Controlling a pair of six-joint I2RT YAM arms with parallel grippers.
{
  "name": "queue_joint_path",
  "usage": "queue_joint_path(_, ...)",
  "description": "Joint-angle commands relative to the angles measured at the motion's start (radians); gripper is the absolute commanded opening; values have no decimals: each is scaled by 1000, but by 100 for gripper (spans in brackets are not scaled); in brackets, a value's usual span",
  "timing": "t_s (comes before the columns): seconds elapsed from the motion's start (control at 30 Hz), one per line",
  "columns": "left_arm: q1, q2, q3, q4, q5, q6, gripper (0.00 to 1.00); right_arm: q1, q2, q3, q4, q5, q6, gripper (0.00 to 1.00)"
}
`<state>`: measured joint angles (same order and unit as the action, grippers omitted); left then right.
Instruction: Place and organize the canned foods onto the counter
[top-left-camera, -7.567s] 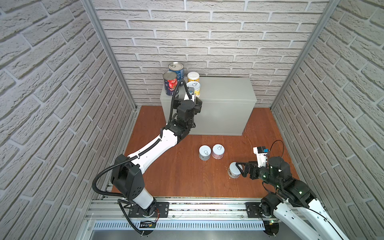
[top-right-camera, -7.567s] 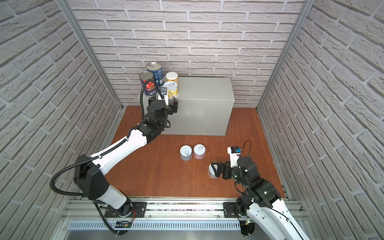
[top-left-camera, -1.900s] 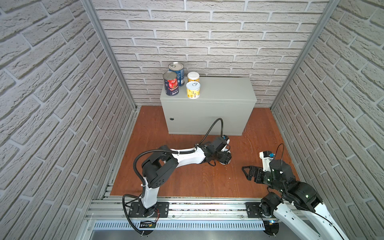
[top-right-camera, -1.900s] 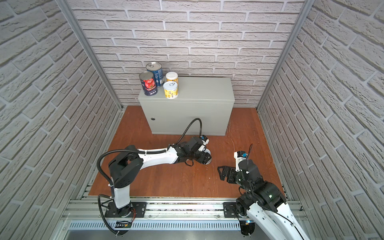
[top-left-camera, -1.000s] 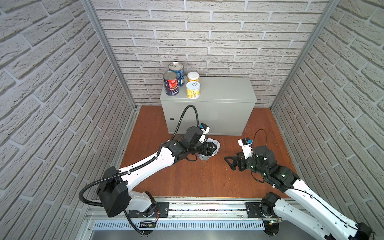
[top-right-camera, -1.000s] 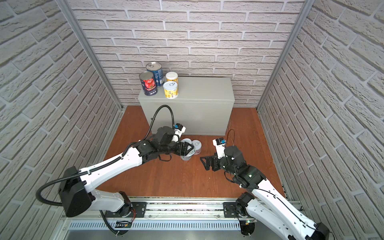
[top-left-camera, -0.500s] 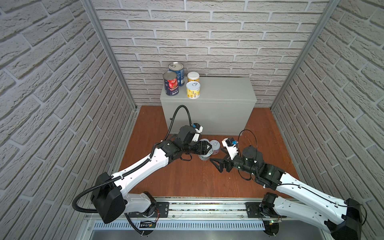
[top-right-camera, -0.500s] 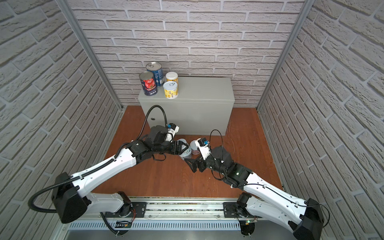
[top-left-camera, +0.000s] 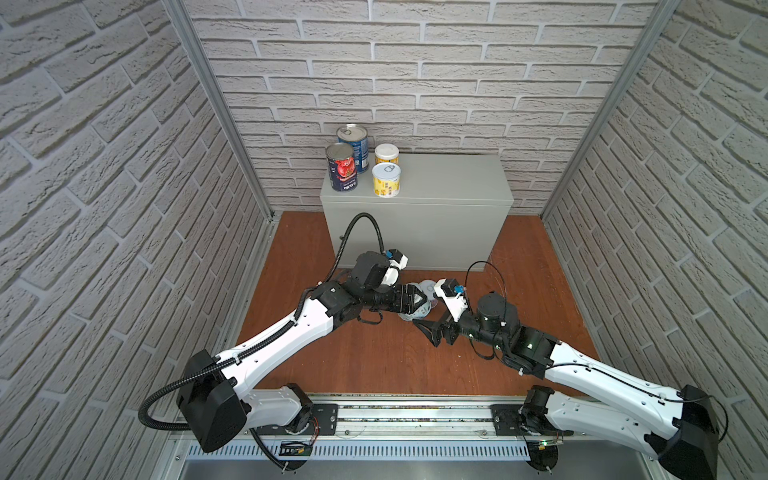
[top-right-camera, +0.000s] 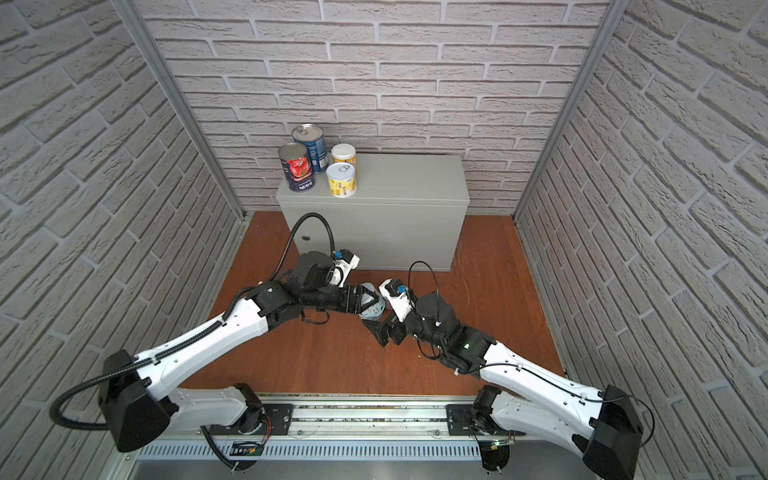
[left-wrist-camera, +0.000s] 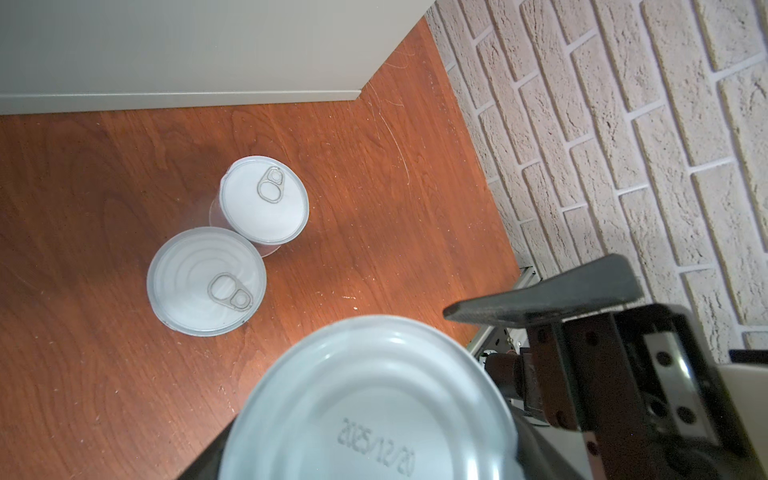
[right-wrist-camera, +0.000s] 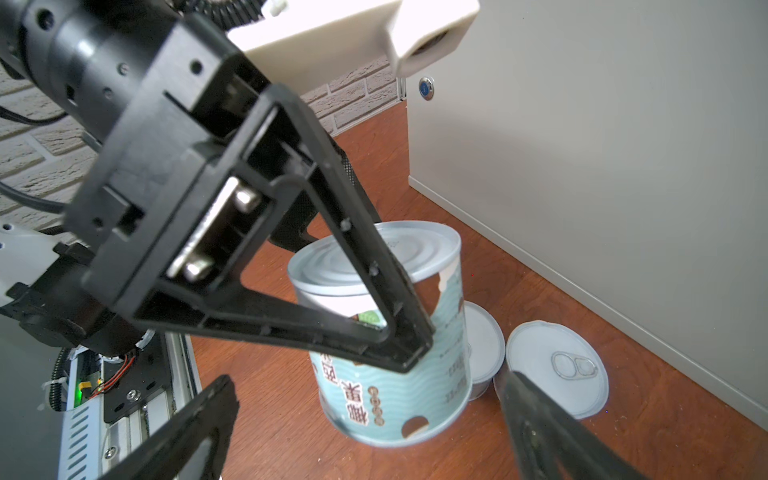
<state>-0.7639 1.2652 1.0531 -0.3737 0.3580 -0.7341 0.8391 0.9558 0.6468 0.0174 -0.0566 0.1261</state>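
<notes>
My left gripper (top-left-camera: 415, 301) (top-right-camera: 368, 301) (left-wrist-camera: 374, 415) is shut on a pale blue can (right-wrist-camera: 390, 332) (top-left-camera: 413, 309), which hangs tilted low over the wooden floor with its date-stamped end (left-wrist-camera: 370, 399) facing the wrist camera. My right gripper (top-left-camera: 430, 330) (top-right-camera: 382, 330) (right-wrist-camera: 368, 380) stands open just in front of that can, without touching it. Two white-lidded cans (left-wrist-camera: 262, 199) (left-wrist-camera: 206, 280) stand together on the floor beside the held can. On the left end of the grey counter (top-left-camera: 449, 183) stand a tomato can (top-left-camera: 342, 166), a blue can (top-left-camera: 353, 143) and two yellow cans (top-left-camera: 386, 179) (top-left-camera: 386, 154).
The counter's front wall (right-wrist-camera: 602, 145), with its round lock (right-wrist-camera: 426, 88), rises close behind the floor cans. Brick walls (top-left-camera: 124, 208) enclose the floor (top-left-camera: 374, 357) on three sides. One finger (left-wrist-camera: 540, 297) of my right gripper shows in the left wrist view.
Over the last second my right gripper swung in from the right, open, to face the can. My left gripper kept its hold and shifted slightly left with the can.
</notes>
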Motion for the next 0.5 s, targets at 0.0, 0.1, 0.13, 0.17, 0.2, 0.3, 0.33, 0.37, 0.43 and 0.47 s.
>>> queue_joint_path(0.0, 5, -28, 26, 99, 53, 3, 54, 10, 2, 19, 22, 21, -33, 100)
queue_joint_path(0.1, 5, -17, 28, 125, 88, -18, 54, 10, -1, 29, 14, 27, -32, 100)
queue_joint_path(0.13, 5, -14, 27, 134, 101, -26, 54, 11, 3, 32, 13, 29, -33, 100)
queue_joint_path(0.17, 5, -12, 27, 142, 114, -30, 54, 10, 8, 34, 13, 31, -33, 100)
queue_joint_path(0.2, 5, -11, 27, 145, 123, -31, 54, 10, 12, 34, 16, 33, -34, 100)
queue_joint_path(0.3, 4, -10, 24, 155, 126, -26, 54, 11, 24, 37, 12, 57, -36, 100)
queue_joint_path(0.33, 5, -8, 20, 163, 124, -21, 54, 10, 24, 36, 14, 64, -38, 100)
queue_joint_path(0.37, 4, -8, 16, 172, 124, -21, 55, 10, 23, 34, 16, 66, -42, 100)
queue_joint_path(0.43, 4, -1, 10, 189, 138, -26, 55, 11, 23, 35, 14, 67, -49, 100)
queue_joint_path(0.47, 5, 4, 11, 193, 144, -31, 55, 10, 23, 38, 12, 68, -54, 100)
